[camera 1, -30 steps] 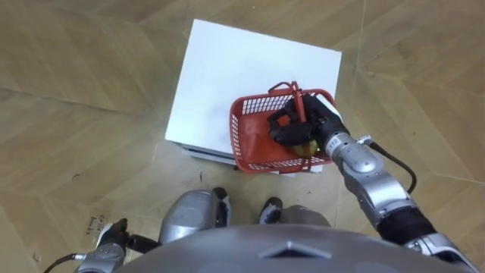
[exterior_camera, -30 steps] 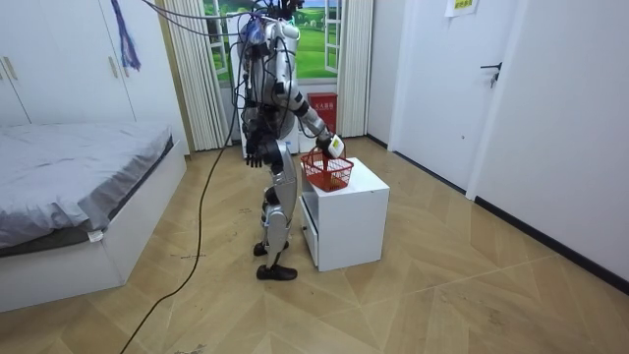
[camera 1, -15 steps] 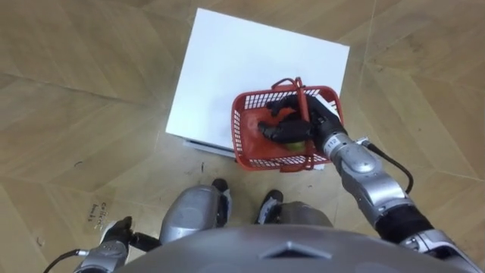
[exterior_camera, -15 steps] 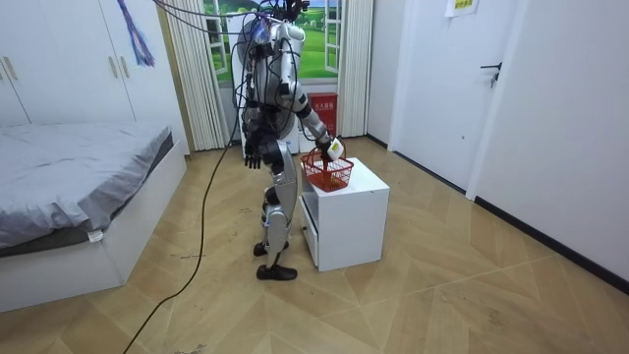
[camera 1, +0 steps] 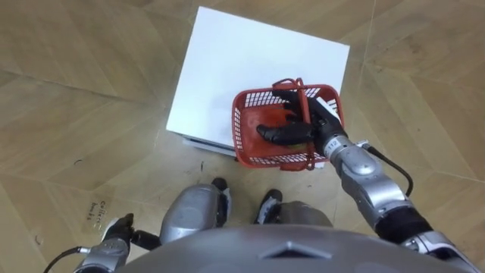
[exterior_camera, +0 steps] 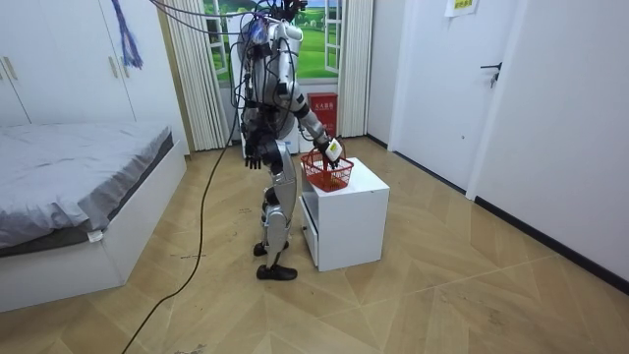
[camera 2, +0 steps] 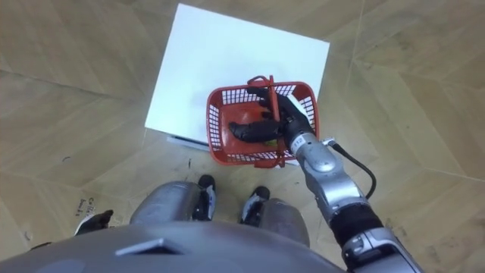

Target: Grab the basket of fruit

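The red mesh fruit basket (camera 1: 246,125) stands on the near right corner of a white cabinet (camera 1: 242,61), its thin handle (camera 1: 298,85) raised over it. My right hand (camera 1: 303,125) reaches into the basket from the right, under the handle, with fingers and thumb stretched out and gripping nothing. It covers most of what lies inside. My left hand (camera 1: 114,235) hangs by my side at the lower left, fingers relaxed. In the room view I stand upright at the cabinet's (exterior_camera: 344,221) corner with the right arm lowered to the basket (exterior_camera: 326,175).
The cabinet top behind and left of the basket is bare white. Wood floor lies all around. A bed (exterior_camera: 69,187) stands at the room view's left, a closed door (exterior_camera: 491,88) at its right, and a red box (exterior_camera: 322,106) under the window.
My right hand's fingers, curled under the basket's handle a second ago, have straightened and spread. The basket rests on the cabinet; the left hand has stayed put.
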Robot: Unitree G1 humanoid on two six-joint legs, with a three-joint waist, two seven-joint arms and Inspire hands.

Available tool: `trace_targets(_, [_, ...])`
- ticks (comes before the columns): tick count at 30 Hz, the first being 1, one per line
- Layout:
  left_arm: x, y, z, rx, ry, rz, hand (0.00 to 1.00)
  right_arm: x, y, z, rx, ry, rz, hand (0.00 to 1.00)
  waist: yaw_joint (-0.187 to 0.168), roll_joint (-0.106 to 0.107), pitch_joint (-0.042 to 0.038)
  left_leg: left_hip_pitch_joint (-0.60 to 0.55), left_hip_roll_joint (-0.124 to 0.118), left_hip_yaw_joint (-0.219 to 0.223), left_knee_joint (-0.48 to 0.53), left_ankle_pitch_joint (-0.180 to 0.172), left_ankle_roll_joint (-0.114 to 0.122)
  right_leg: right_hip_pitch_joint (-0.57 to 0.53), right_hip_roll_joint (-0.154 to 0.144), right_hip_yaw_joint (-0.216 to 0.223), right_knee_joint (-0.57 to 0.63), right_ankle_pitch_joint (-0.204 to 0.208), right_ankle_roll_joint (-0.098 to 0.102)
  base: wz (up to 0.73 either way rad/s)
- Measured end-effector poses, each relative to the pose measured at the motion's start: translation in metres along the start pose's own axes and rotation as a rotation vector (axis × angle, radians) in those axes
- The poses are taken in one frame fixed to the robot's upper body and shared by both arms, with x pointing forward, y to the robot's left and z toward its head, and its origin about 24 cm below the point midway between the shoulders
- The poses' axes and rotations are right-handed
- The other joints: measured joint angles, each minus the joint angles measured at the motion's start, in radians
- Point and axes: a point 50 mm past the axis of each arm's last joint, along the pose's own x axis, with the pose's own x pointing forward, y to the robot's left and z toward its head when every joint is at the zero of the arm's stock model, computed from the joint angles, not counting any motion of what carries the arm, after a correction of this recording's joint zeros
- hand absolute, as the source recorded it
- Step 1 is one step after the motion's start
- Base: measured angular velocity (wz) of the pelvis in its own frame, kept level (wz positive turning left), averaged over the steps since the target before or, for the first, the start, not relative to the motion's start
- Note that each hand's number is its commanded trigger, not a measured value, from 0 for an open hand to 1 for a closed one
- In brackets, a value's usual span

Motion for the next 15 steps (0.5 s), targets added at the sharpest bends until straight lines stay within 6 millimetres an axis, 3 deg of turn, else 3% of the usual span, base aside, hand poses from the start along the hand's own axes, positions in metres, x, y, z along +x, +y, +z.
trace_targets(10, [-0.0001,0.001,0.0002,-0.001,-0.003,0.017,0.0,-0.0017,-0.001,0.0039,-0.014,-0.019,-0.03,0.0,-0.006,-0.002,-0.0017,0.033,0.003,0.022,-0.022,0.0,0.0,0.017,-0.001,0.005,-0.002,0.001,0.0,-0.06])
trace_targets(15, [-0.0004,0.0007,-0.0016,-0.001,0.001,0.022,0.0,-0.0095,-0.0018,0.0078,-0.023,-0.052,-0.039,0.0,-0.04,0.003,-0.0035,0.074,0.004,0.041,-0.037,0.0,-0.001,0.048,0.003,0.03,-0.018,0.004,0.001,-0.09])
